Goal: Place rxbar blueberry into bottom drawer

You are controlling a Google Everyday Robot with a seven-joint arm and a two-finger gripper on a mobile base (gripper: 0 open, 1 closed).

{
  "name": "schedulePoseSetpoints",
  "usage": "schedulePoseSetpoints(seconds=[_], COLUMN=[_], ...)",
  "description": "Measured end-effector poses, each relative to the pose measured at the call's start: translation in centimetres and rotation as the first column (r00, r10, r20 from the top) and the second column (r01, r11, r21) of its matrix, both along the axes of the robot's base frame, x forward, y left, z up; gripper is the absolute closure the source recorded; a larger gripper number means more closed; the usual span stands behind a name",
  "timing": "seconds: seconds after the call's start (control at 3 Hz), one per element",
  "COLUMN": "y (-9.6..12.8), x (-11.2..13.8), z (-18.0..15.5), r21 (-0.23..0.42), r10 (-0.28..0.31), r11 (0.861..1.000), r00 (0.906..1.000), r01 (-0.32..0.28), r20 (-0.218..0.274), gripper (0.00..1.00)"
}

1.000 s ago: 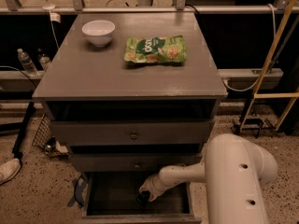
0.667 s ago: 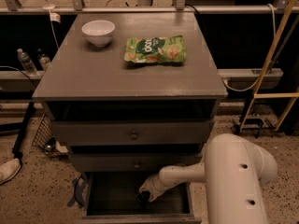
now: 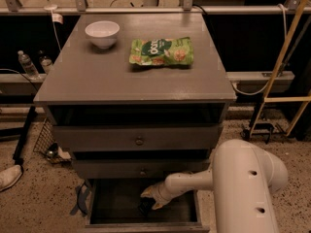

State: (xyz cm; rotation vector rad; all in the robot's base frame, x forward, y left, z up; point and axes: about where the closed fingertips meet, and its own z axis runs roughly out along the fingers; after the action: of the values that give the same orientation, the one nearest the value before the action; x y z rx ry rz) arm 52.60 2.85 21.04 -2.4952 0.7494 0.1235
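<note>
Single camera, set high and near, looks down and forward onto the cabinet (image 3: 97, 76) front. The gripper (image 3: 148, 200) sits low in frame, inside the bottom drawer (image 3: 146, 226).

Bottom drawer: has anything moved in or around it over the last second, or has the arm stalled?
The gripper has opened wide. The hand is low inside the open bottom drawer, in the same spot as a second ago. The white bowl and the green snack bag lie on the cabinet top exactly as before.
</note>
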Motion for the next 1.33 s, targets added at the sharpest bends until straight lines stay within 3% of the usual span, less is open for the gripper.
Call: schedulePoseSetpoints(seconds=[0.33, 0.67, 1.0, 1.33], y=[0.1, 0.0, -2.3, -6.3], x=[-0.2, -0.3, -0.5, -0.5], z=[-0.1, -0.2, 0.6, 1.8], r21=[0.001, -0.001, -0.023, -0.056], r10=[0.002, 0.000, -0.043, -0.125], r11=[1.000, 1.000, 0.999, 0.990], r00=[1.0000, 1.0000, 0.9991, 0.9916], r01=[-0.002, 0.000, 0.043, 0.127], r20=[-0.003, -0.004, 0.006, 0.034], gripper=[0.00, 0.00, 0.00, 0.00])
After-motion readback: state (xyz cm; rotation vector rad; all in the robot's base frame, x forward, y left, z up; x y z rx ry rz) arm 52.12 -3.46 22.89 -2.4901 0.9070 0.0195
